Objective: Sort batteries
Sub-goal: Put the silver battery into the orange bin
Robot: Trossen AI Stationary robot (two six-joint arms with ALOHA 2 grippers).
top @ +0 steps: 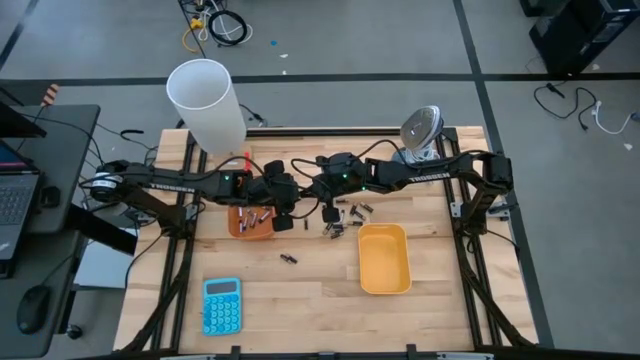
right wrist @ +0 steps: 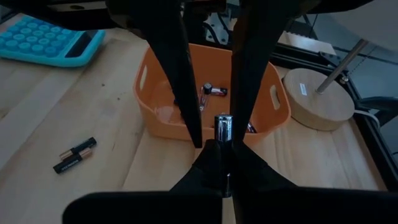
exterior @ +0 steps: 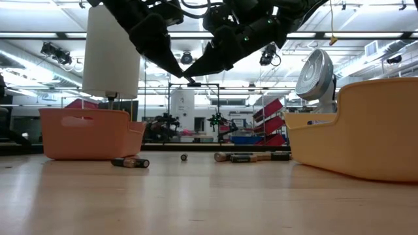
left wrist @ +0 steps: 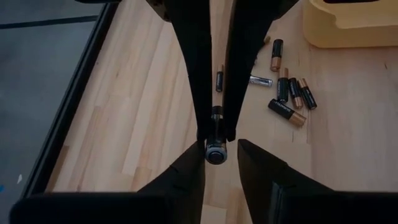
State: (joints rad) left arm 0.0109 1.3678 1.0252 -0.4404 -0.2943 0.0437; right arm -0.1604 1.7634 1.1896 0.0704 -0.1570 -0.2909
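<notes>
The table (top: 320, 300) is pale, matt wooden planks with visible grain. The orange tray (right wrist: 155, 112) and yellow tray (top: 385, 260) look like smooth plastic with a soft sheen. The batteries (left wrist: 287, 102) are glossy, with metallic ends.

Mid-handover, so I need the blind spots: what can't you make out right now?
- High view: the passed battery is too small, and the arms cover it.
- Right wrist view: the right gripper crosses the orange tray, so its battery count is unclear.
- Low view: the walls of the orange tray and the yellow tray hide their contents.
- Left wrist view: the yellow tray is cut off by the picture edge.
</notes>
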